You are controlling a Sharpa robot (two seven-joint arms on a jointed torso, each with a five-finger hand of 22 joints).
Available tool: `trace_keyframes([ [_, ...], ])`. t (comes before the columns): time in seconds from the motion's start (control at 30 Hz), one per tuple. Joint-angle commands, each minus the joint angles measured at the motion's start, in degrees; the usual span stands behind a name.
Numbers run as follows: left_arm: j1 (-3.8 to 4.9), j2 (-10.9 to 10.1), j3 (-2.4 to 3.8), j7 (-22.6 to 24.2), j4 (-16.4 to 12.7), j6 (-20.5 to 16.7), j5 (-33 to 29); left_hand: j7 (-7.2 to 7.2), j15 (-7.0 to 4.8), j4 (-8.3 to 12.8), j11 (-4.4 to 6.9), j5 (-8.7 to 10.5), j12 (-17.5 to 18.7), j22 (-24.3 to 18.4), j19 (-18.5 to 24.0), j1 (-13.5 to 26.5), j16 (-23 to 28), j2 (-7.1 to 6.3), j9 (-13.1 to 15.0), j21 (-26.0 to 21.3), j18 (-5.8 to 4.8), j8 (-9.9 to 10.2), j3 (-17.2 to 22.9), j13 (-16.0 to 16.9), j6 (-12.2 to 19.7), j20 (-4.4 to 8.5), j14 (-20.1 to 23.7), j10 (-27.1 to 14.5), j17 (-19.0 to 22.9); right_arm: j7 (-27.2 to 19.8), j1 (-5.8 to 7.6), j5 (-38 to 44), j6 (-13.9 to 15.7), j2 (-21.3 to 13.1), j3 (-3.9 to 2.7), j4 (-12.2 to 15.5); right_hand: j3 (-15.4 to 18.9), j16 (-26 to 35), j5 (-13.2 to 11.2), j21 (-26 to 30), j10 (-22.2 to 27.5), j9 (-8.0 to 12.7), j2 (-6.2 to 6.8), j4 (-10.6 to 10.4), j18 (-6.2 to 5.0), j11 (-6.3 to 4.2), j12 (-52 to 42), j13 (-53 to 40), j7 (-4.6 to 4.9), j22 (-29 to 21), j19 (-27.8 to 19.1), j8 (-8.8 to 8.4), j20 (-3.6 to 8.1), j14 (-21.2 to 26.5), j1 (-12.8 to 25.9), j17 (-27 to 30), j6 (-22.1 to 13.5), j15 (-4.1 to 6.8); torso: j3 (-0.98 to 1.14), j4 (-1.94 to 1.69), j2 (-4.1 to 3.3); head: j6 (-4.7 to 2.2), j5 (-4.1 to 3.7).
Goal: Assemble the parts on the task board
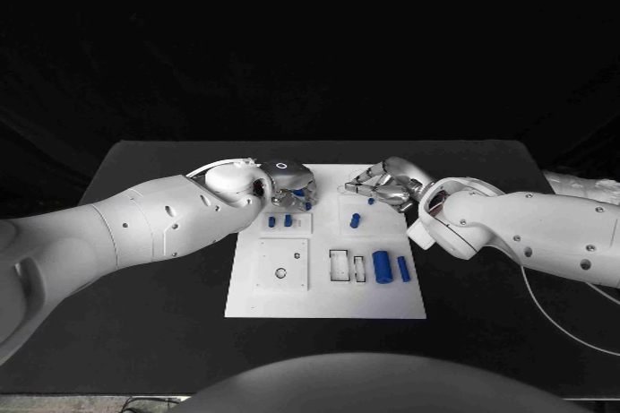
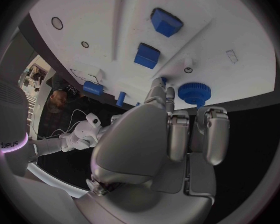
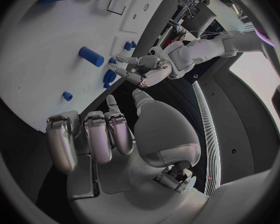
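Left wrist view: left hand, fingertips round a small blue piece, hovers beside the blue gear; a careless reach could knock it off the task board.

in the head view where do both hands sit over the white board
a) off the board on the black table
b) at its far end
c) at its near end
b) the left hand and the right hand are both over the far end of the task board; its near end is clear of hands.
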State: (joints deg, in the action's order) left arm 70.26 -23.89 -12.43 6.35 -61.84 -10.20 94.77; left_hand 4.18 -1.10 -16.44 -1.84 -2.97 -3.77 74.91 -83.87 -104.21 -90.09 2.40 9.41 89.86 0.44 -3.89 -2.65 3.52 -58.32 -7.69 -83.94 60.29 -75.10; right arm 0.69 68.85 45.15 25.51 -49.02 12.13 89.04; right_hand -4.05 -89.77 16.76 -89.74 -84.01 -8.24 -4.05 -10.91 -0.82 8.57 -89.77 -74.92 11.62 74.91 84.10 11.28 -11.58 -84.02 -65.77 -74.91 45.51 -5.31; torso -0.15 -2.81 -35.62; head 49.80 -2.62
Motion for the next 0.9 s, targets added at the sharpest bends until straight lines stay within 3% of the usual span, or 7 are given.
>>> trace_keyframes([
  [0.03,-0.02,0.21,0.03,-0.15,0.01,1.83,0.73,-0.16,-0.16,0.01,0.28,0.15,0.08,15.09,-6.13,-0.59,0.09,0.07,-0.1,0.14,-0.44,0.04,0.44,-0.01,-0.1,0.44,-6.06,-0.05,-14.9,-0.09,-0.03,0.35,-0.77,0.06,0.0,0.04,-0.2,-0.23,0.2,-0.26,-5.99,-0.06,0.1,0.11,0.82,0.22,-0.23,-15.08,1.01,15.09,5.9,0.3,-0.32,-5.98,0.13,-15.09,0.05,-0.36,-0.03,-0.02,-0.04,0.1,-0.03],
  [0.6,-0.02,0.37,0.03,-0.87,0.27,2.18,1.07,-0.16,-0.11,-0.07,0.32,0.11,-0.02,15.09,-6.13,-1.09,0.09,0.29,-0.32,0.14,-0.44,-0.1,1.43,0.0,-0.67,0.42,-6.06,0.57,-14.9,0.23,-0.03,0.34,-1.08,0.05,0.0,0.1,-0.16,-0.23,0.2,-0.26,-5.99,-0.06,0.13,0.07,0.82,0.22,-0.23,-15.08,1.0,15.09,5.9,0.33,-0.32,-5.98,0.19,-15.09,0.07,-0.36,0.01,0.0,0.01,0.2,-0.07],
  [0.9,-0.02,0.51,0.03,-1.2,0.35,2.54,1.67,-0.17,0.12,-0.05,0.24,0.12,0.1,15.09,-6.13,-1.41,0.09,-0.74,-0.83,0.14,-0.44,0.28,1.9,-0.04,0.05,0.39,-6.06,0.82,-14.9,0.3,-0.03,0.3,-1.2,0.08,0.0,0.1,-0.16,-0.23,0.2,-0.26,-5.99,-0.06,0.13,0.07,0.82,0.22,-0.23,-15.08,1.0,15.09,5.9,0.33,-0.32,-5.98,0.19,-15.09,0.07,-0.36,-0.01,0.0,-0.02,0.2,-0.09],
])
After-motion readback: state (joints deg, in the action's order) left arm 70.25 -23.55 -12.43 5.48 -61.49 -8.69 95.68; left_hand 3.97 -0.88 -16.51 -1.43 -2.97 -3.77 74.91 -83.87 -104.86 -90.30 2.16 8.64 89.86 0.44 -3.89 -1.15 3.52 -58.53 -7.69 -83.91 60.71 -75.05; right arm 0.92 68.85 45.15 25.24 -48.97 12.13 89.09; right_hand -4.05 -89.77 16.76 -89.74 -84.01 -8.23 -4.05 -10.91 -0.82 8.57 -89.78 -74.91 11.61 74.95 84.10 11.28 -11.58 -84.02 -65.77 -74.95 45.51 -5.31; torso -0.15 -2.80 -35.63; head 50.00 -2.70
